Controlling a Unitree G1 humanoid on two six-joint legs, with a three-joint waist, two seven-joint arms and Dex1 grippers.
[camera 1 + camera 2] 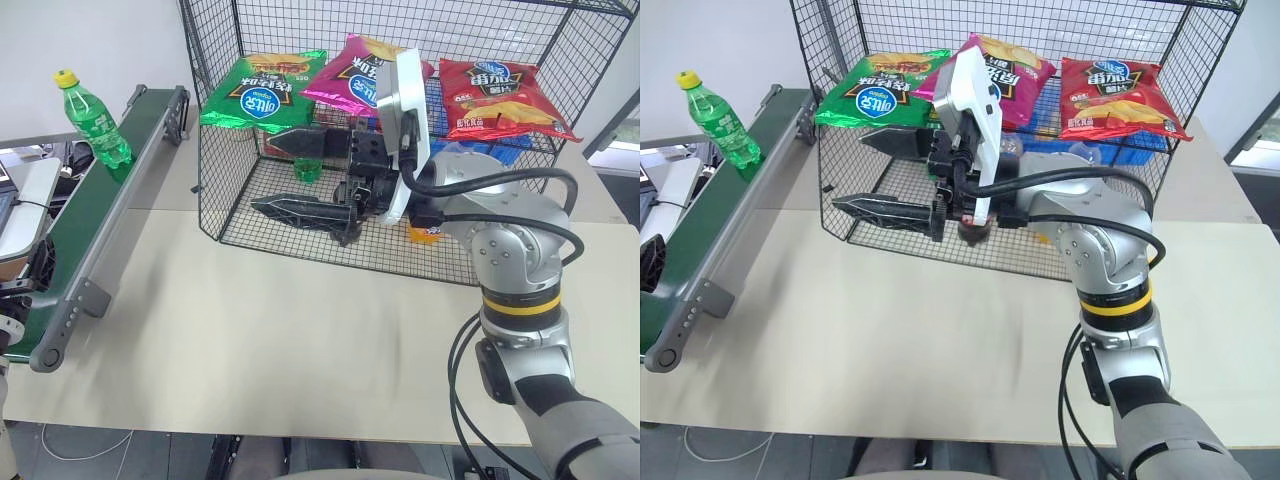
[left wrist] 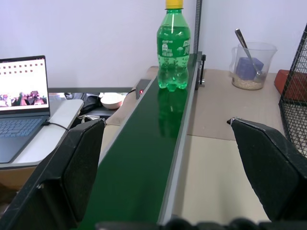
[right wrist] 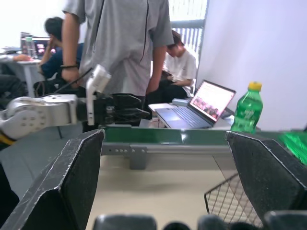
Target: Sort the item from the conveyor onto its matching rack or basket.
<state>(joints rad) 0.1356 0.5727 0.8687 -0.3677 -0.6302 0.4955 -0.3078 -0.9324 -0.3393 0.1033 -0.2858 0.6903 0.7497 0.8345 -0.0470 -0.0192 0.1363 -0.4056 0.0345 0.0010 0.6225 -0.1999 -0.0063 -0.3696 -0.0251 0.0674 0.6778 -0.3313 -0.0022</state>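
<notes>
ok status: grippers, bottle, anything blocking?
Left gripper open, empty, lined up along the conveyor. Right gripper open, empty, raised in front of the wire cage. Bottle upright on the belt, untouched. Nothing between it and the left gripper.

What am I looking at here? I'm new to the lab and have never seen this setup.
A two-armed humanoid robot. Two pictures come from its head, looking down; the other two from a camera on each wrist. A green soda bottle stands upright on the conveyor beside a pale table. On the table stands a black wire cage with three chip bags on its shelf. The right pincer hovers open before the cage; the left pincer is open, facing the bottle. Neither holds anything. People and a laptop sit beyond the belt.
</notes>
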